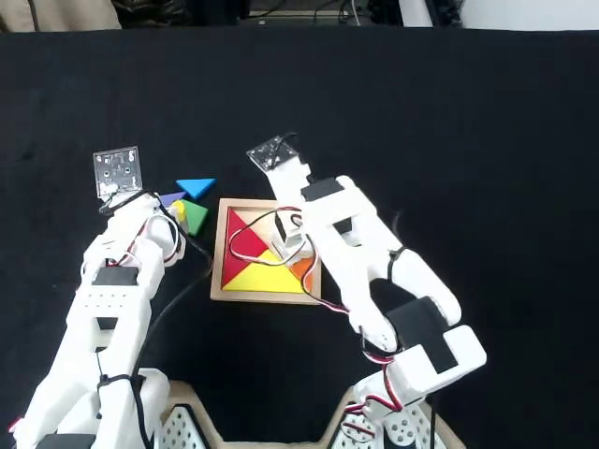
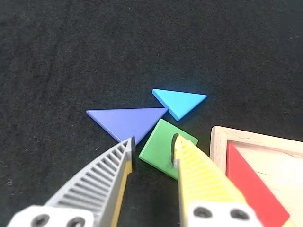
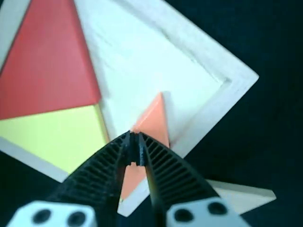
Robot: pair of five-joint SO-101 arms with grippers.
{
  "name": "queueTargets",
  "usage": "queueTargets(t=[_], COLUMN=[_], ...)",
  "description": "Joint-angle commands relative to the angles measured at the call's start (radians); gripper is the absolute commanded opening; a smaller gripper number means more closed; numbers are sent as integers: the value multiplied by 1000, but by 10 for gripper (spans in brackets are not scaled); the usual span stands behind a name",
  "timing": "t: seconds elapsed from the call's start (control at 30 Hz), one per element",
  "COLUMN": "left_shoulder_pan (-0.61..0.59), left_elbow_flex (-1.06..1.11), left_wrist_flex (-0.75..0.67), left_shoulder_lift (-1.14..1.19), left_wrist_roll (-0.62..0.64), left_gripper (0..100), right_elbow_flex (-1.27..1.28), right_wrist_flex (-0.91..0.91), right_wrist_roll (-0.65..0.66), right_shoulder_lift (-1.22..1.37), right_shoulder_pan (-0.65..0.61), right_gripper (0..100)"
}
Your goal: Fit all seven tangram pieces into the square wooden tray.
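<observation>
Table (image 1: 449, 122): black cloth, seen in part from the high view.
Left arm (image 1: 112, 299): white, along the table's left side, its tip just left of the loose pieces.
Left gripper (image 2: 152, 141): one grey finger and one yellow, spread apart. The left wrist view shows the near corner of the green square (image 2: 163, 146) between the tips. Whether the yellow finger touches it I cannot tell.
Violet-blue triangle (image 2: 128, 120): flat on the cloth and leftmost of the loose pieces. Close up, its sharp tip meets the cyan triangle (image 2: 180, 100). From above it is a sliver (image 1: 171, 198) beside the arm.
Cyan triangle, high view (image 1: 197, 188): farthest from the arms, left of the tray.
Green square, high view (image 1: 196, 217): between the left gripper and the tray, just off the tray's left rim.
Square wooden tray (image 1: 220, 253): mid-table. The left wrist view catches one corner (image 2: 218, 137), the right wrist view another (image 3: 213, 54) with bare pale floor beside it.
Red triangle (image 1: 245, 243): large, inside the tray on its left (image 3: 47, 61) (image 2: 253, 184).
Yellow triangle (image 1: 267, 278): large, inside the tray along the near rim, edge to edge with the red (image 3: 57, 142).
Orange triangle (image 3: 154, 118): small, inside the tray by its right rim. From above, a patch shows (image 1: 301, 271) under the arm.
Right arm (image 1: 346, 234): white, lying over the tray's right part.
Right gripper (image 3: 135, 138): black fingers drawn together with a mere slit between, tips over the orange triangle.
</observation>
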Motion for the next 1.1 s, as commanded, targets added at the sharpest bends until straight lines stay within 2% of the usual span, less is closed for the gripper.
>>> queueTargets(t=[0.0,0.17,0.23,0.43,0.57,0.67,0.87,1.0,1.07], left_shoulder_pan=[15,-1,-36,-154,-143,-127,-134,-119,-120], left_elbow_flex=[-7,-30,-97,-564,-885,-1099,-1475,-1632,-1687], left_wrist_flex=[-18,-14,48,539,812,956,1031,1134,1138], left_shoulder_lift=[-3,-5,0,133,368,592,977,1148,1217], left_wrist_roll=[3,-17,-120,-416,-687,-769,-997,-1151,-1212], left_gripper=[152,152,155,156,196,244,273,271,271], right_elbow_flex=[-10,59,111,255,231,205,182,176,176], right_wrist_flex=[25,-11,-83,-384,-376,-353,-348,-348,-351], right_wrist_roll=[11,3,2,2,2,2,3,9,9], right_shoulder_lift=[-77,-237,-288,-286,-242,-208,-159,-150,-150], right_shoulder_pan=[21,54,92,204,210,210,212,212,212], right_gripper=[11,11,11,11,11,11,11,11,11])
